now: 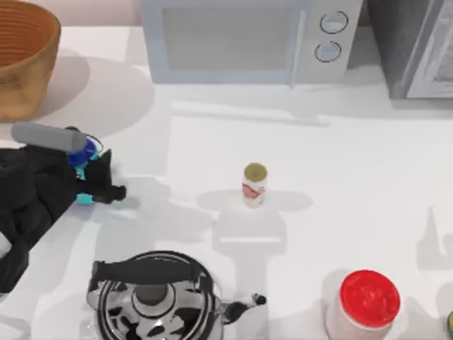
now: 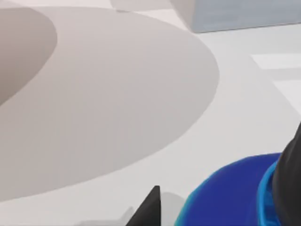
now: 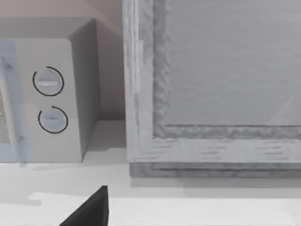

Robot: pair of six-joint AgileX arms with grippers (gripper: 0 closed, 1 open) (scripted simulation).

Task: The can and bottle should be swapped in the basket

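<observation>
Gripping the bottle (image 1: 86, 151) near the left edge of the tabletop (image 1: 340, 177), the left tool (image 1: 95, 176) has its black fingers pinched around the small teal-blue body, with the dark blue cap poking out toward the basket side. In the left wrist view the blue cap (image 2: 230, 193) sits right against one dark finger (image 2: 289, 183), and a second black fingertip (image 2: 148, 209) juts up beside it over the white surface.

Outward from there, the wicker basket (image 1: 25, 64) stands at the far left corner, apart from the held bottle, throwing a wide round shadow across the tabletop. The can (image 1: 254, 184) stands upright near the middle of the tabletop, well apart from both basket and bottle, its gold top facing up. A black-and-white patterned kettle (image 1: 152, 301) sits at the near edge, just below the left arm, and a red-lidded jar (image 1: 362, 304) stands to the near right. A microwave (image 1: 248, 39) lines the back edge, with a grey cabinet (image 1: 417, 46) beside it.

A dark fingertip (image 3: 87, 212) of the right tool shows in the right wrist view, facing the microwave's dials and the cabinet; whether that tool is spread or pressed together I cannot tell.
</observation>
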